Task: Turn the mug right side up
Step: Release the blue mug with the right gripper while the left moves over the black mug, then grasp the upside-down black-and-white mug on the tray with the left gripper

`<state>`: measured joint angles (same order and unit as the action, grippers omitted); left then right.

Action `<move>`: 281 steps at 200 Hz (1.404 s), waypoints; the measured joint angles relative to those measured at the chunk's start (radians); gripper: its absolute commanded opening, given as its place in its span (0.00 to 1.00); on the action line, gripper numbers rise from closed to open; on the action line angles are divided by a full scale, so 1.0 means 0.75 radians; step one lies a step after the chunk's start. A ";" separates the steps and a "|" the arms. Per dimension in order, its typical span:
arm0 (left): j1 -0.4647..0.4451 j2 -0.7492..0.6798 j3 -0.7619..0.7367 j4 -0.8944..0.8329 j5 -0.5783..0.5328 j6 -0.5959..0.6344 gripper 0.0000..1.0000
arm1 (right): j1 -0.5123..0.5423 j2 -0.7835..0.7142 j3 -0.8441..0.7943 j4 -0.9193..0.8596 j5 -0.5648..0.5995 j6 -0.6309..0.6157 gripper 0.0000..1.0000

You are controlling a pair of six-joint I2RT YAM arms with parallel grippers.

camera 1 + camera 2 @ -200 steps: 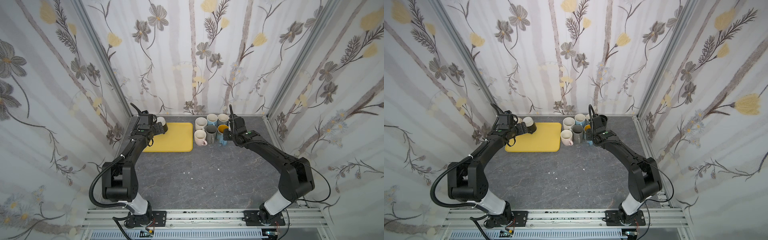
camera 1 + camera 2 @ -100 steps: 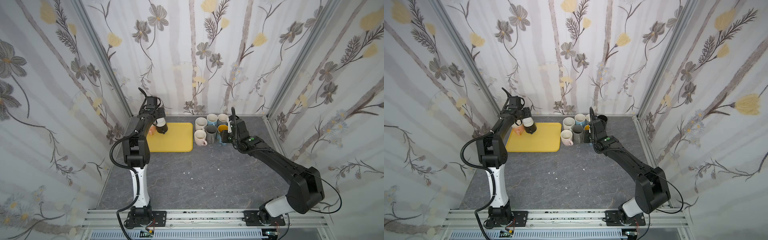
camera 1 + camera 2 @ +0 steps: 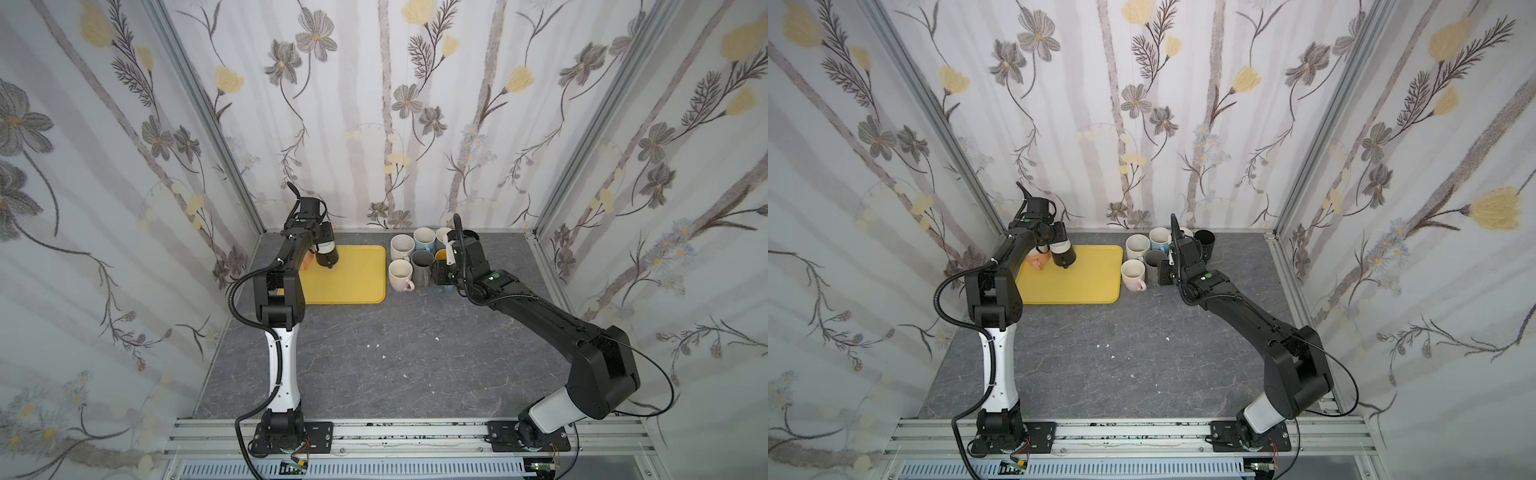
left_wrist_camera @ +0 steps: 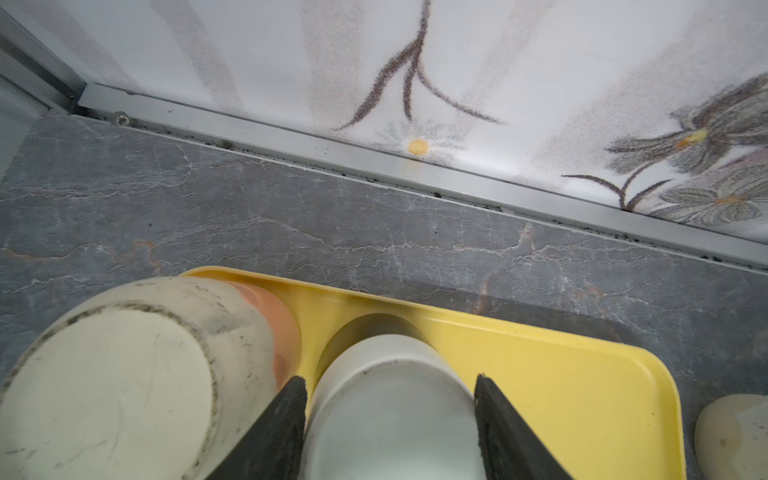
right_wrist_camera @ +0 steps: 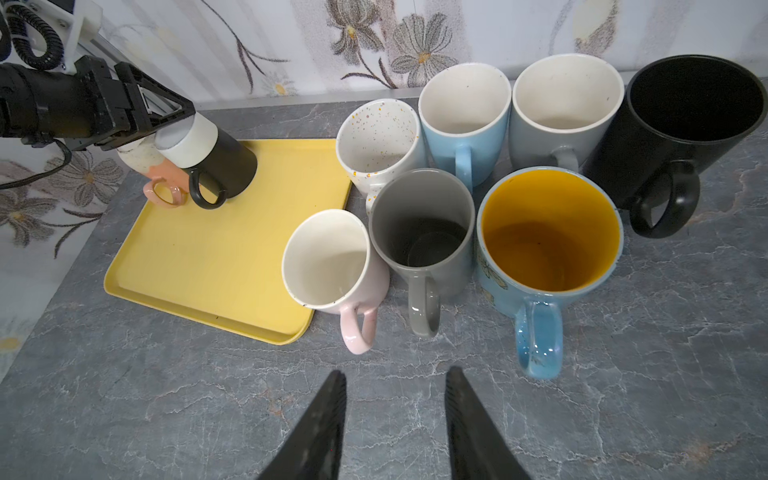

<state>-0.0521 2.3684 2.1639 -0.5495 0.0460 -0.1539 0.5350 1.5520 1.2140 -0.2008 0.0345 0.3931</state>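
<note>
A black mug (image 5: 220, 160) with a white band round its base stands mouth down on the far left part of the yellow tray (image 5: 199, 257); both top views show the mug (image 3: 326, 257) (image 3: 1064, 255). My left gripper (image 4: 390, 380) comes down over the mug's upturned base (image 4: 390, 415), one black finger pressed against each side. A peach mug (image 4: 124, 374), also mouth down, touches it on the side toward the wall. My right gripper (image 5: 395, 374) hangs open over bare table, in front of the upright mugs, holding nothing.
Several upright mugs stand right of the tray: pink (image 5: 328, 266), grey (image 5: 419, 232), blue with a yellow inside (image 5: 544, 241), black (image 5: 690, 124), and others behind. The back wall rail (image 4: 374, 166) runs close behind the tray. The near table (image 3: 395, 353) is bare grey stone.
My left arm has swung in over the black mug and its jaws have narrowed onto the base. The right gripper has moved a little left and up at the mug cluster.
</note>
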 measured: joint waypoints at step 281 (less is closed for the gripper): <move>-0.312 -0.898 -1.245 0.233 0.024 0.108 0.63 | 0.215 0.260 0.207 -0.038 -0.073 0.049 0.40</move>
<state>-0.2863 1.6951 1.2301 -0.3748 0.0639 -0.0727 0.6964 1.7470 1.3693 -0.2291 -0.0200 0.4301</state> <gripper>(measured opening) 0.636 0.401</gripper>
